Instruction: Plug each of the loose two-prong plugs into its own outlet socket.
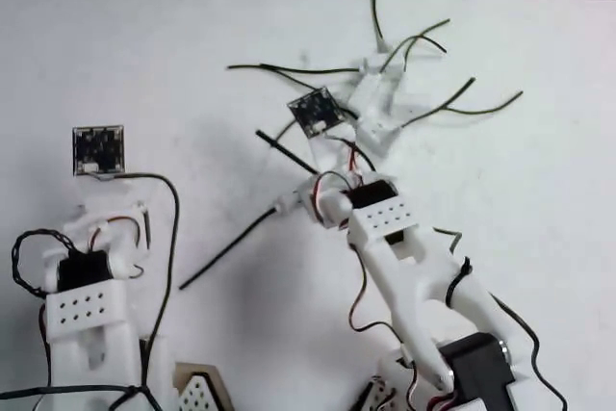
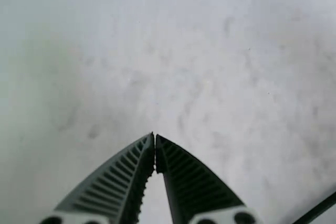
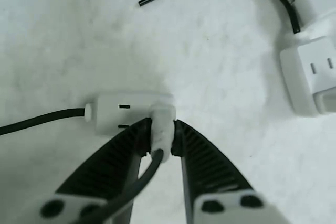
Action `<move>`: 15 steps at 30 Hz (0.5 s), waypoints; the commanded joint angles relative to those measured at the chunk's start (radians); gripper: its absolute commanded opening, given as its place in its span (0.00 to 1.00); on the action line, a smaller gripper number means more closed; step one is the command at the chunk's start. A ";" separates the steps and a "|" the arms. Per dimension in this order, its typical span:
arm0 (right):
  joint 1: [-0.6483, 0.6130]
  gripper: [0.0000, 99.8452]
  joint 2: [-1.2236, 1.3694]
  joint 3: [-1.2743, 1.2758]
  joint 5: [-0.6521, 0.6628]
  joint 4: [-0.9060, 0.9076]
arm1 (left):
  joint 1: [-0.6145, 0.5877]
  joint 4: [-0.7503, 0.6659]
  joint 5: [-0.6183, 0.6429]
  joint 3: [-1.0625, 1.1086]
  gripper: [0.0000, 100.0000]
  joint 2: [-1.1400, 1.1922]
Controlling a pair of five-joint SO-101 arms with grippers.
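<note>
One white, dark-corded plug (image 3: 162,120) is clamped in the right gripper (image 3: 161,127), touching a white socket (image 3: 118,114); left gripper (image 2: 155,150) closed, empty.

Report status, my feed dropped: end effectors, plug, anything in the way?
Left end effector shut, holding nothing. Right end effector shut on plug, at socket; seating unclear. Nothing visibly blocking.

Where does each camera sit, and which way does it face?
High view: fixed above, looking down on the white table; both arms show, left arm, right arm.
Left wrist view: on the left arm, facing the table past the shut left tool.
Right wrist view: on the right arm, facing the right tool shut on a white plug.
Shared: the table, all three.
</note>
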 commanded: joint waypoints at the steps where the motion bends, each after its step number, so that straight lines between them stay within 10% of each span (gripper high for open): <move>1: 0.002 0.02 -0.019 -0.031 0.002 -0.010 | -0.005 -0.017 0.003 -0.005 0.02 -0.024; 15: 0.002 0.02 0.216 -0.245 0.006 0.226 | -0.005 -0.017 0.003 -0.005 0.02 -0.024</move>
